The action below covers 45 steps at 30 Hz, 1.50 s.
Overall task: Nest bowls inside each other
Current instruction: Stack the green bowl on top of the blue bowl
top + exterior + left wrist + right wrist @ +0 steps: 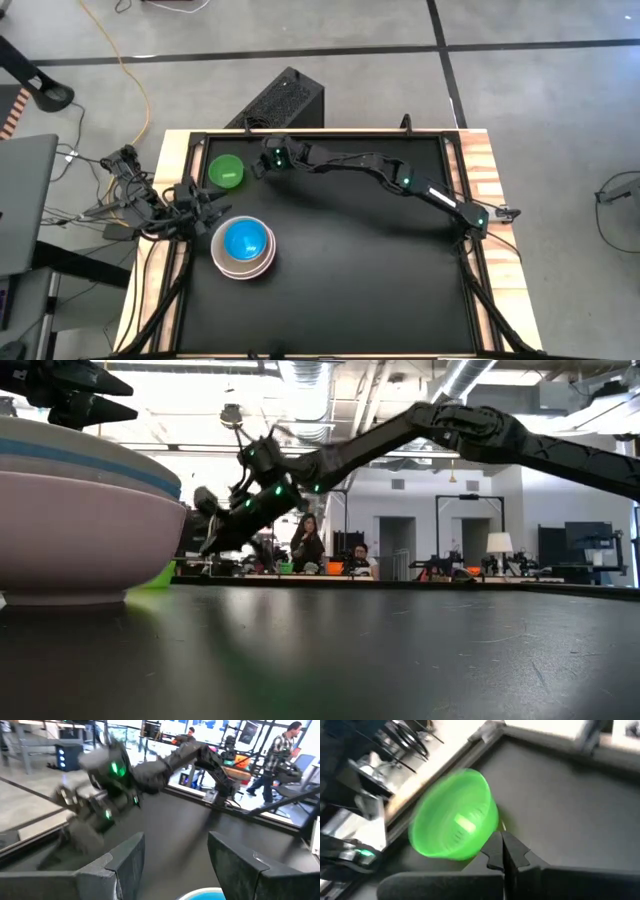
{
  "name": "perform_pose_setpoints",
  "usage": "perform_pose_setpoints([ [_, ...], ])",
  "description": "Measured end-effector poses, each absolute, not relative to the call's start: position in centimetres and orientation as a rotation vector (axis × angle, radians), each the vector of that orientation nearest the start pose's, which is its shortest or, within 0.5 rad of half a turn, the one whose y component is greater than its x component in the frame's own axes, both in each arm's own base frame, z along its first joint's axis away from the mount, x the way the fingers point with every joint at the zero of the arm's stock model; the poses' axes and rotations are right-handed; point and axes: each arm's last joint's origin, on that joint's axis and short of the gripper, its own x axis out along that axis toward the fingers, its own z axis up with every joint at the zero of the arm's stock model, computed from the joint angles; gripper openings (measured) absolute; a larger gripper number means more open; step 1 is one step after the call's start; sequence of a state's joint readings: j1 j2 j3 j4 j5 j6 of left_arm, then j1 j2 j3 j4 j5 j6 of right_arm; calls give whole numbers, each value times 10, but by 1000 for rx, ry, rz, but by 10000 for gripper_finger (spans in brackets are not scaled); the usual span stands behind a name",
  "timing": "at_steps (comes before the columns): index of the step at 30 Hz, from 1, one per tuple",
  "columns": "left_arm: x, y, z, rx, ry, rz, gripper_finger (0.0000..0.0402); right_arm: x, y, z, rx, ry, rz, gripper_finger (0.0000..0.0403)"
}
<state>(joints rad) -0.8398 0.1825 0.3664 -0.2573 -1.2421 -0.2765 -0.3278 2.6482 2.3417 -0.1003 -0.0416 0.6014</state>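
The right pincer [504,851] is pinched shut beside the green bowl [455,822] at the desk's [360,260] far left corner, seemingly holding nothing, though this light, stiff, slippery plastic is best taken by its thin rim

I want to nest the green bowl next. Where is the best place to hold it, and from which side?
Grip the green bowl by its thin rim, coming from the table-centre side. It sits upright and open, and the shut right claw is already beside that edge.
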Motion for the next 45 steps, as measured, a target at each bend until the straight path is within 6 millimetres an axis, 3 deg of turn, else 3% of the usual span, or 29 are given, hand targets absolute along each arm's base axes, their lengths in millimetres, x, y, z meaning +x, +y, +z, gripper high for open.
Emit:
perform_pose_setpoints([
  [7,65,-32,248,-201,-9,388,206,547,-191,224,558,312,-371,2],
  [14,64,-26,241,-196,-17,570,197,538,-170,243,450,450,-314,17],
  [20,63,-10,267,-195,-32,645,165,520,-150,276,330,564,-332,13],
  [26,90,-4,270,-131,46,632,157,490,-147,319,231,603,-456,12],
  [30,108,12,273,-135,154,745,159,471,-142,340,202,658,-452,12],
  [35,115,40,287,-225,264,779,160,453,-136,354,199,725,-454,12],
  [45,121,80,268,-416,466,817,160,445,-129,354,164,808,-435,11],
])
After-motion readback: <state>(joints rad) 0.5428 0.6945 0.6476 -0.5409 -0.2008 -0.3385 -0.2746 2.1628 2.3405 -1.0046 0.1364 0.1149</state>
